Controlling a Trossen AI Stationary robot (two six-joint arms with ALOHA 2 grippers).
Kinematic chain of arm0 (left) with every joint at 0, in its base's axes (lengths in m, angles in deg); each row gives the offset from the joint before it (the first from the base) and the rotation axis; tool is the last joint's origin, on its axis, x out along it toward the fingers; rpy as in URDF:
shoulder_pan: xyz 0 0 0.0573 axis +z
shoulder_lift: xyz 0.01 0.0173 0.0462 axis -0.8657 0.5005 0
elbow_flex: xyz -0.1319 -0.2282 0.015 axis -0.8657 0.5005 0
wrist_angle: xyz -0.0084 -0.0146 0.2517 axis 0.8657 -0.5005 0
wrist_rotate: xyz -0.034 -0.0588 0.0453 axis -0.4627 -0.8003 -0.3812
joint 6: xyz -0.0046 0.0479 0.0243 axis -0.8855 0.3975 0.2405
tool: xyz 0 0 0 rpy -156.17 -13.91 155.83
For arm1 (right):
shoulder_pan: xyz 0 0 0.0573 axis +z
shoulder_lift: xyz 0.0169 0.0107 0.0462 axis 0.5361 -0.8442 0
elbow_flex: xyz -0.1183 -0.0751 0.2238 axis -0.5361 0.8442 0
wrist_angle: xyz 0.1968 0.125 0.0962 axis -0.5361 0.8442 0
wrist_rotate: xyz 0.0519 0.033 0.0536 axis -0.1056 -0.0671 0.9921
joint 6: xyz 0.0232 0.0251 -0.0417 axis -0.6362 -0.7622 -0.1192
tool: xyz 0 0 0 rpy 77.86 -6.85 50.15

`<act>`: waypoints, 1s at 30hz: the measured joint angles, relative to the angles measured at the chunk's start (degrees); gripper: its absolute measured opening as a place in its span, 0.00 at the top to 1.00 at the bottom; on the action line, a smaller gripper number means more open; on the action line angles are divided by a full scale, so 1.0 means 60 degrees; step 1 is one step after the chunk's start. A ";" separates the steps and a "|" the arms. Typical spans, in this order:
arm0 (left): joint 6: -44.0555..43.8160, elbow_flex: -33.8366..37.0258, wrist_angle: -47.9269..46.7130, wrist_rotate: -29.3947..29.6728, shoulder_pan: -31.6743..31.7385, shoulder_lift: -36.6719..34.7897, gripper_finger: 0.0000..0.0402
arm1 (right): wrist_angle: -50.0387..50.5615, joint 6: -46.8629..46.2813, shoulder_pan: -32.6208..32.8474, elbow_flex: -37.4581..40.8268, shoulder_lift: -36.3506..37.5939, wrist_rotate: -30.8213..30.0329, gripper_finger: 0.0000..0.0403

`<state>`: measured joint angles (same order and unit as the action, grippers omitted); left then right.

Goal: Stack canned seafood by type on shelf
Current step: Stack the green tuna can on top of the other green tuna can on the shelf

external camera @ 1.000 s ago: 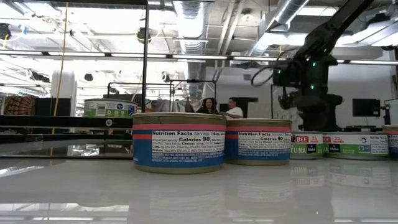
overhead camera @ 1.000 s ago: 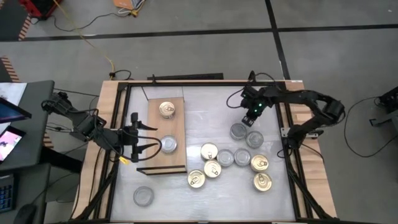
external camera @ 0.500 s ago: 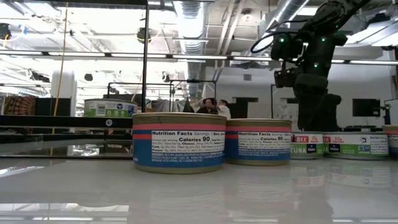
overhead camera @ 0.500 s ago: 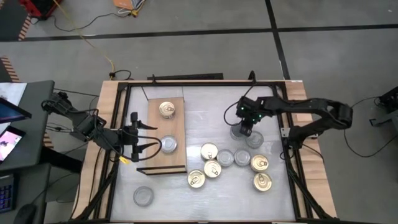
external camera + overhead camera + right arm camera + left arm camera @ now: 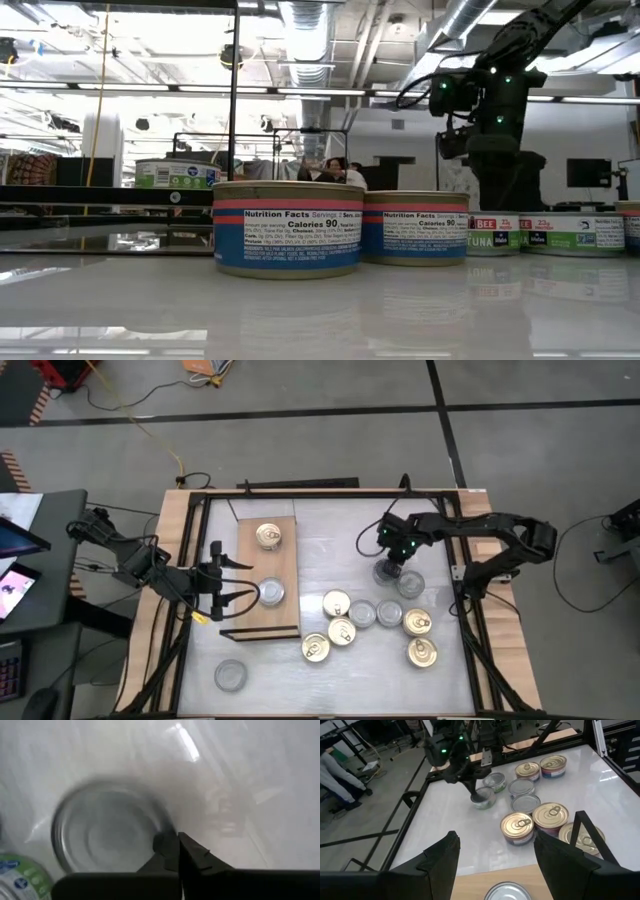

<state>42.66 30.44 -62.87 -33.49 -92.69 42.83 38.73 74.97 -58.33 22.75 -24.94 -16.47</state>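
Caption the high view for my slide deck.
Right gripper, shut, at a silver tin; left gripper waits over the shelf.

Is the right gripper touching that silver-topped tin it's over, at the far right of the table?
Touching. In the right wrist view the right gripper, fingers shut together, presses against the rim of the silver-topped tin, with no gap between them.

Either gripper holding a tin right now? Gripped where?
No. The right gripper is shut empty beside a silver-topped tin, touching its rim. The left gripper stands open at the shelf, holding nothing.

"Calories 90" on tin [image 5: 288, 238]
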 joint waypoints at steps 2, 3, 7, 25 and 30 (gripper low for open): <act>-0.0022 0.0000 0.0000 -0.0012 0.0000 0.0000 0.39 | 0.0045 0.0030 -0.0373 0.0026 0.0065 0.0029 0.96; -0.0035 0.0000 0.0000 -0.0012 0.0000 0.0000 0.39 | 0.0076 0.0064 -0.0569 0.0040 0.0073 0.0041 0.95; -0.0066 0.0000 -0.0027 -0.0016 0.0000 0.0000 0.39 | 0.0449 0.0431 -0.1307 0.0074 -0.0052 0.0049 0.95; -0.0022 0.0000 -0.0106 -0.0016 0.0000 -0.0002 0.39 | 0.1605 0.0560 -0.2121 -0.0417 0.2569 -0.0222 0.54; -0.0036 0.0000 -0.0106 -0.0016 0.0000 0.0000 0.39 | 0.0722 -0.0568 -0.1269 -0.0417 0.2870 -0.0223 0.32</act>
<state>42.44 30.44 -63.51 -33.58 -92.69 42.82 43.07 71.56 -65.95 20.25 -7.72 -17.80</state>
